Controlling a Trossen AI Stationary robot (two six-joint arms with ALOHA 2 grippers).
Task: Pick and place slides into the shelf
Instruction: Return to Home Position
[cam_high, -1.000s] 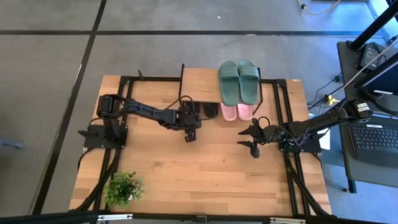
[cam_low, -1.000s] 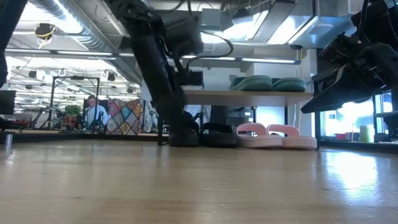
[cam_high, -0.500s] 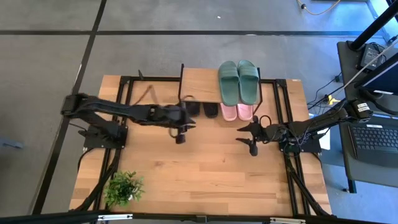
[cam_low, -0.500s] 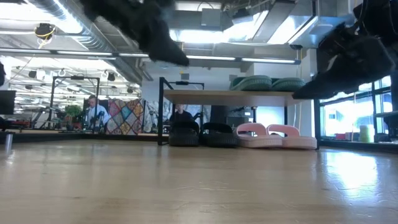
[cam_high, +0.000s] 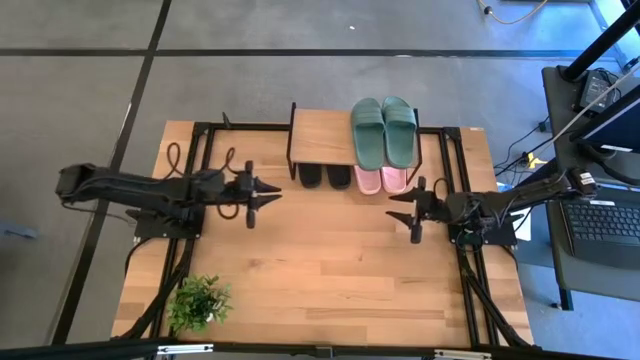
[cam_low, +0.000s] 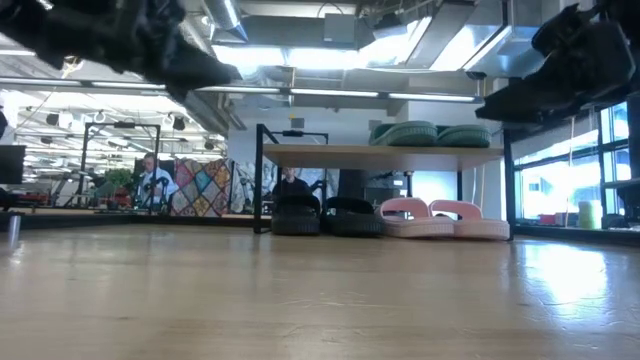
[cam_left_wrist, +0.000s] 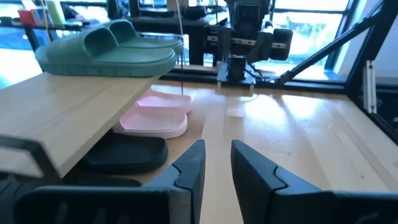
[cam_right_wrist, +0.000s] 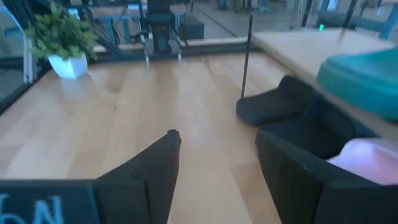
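The shelf (cam_high: 320, 137) stands at the table's far edge. The dark green slides (cam_high: 384, 130) lie side by side on its top board. Under the board, on the tabletop, rest the pink slides (cam_high: 381, 180) and, to their left, the black slides (cam_high: 325, 177). My left gripper (cam_high: 272, 192) hovers left of the shelf, pointing right, with its fingers (cam_left_wrist: 193, 165) a narrow gap apart and nothing between them. My right gripper (cam_high: 395, 207) hovers just near of the pink pair, pointing left, half open and empty (cam_right_wrist: 217, 143).
A small potted plant (cam_high: 198, 300) stands at the table's near left corner. Bare wood (cam_high: 330, 260) spreads between the two arms and toward the near edge. A laptop (cam_high: 600, 220) sits beyond the table's right side. A person (cam_low: 150, 180) shows far off in the room.
My left gripper has pulled away from the black slides under the shelf, rising and moving toward the table's left edge. Both black slides now sit side by side beneath the board. My right gripper has tipped up nearer to level and shifted slightly right.
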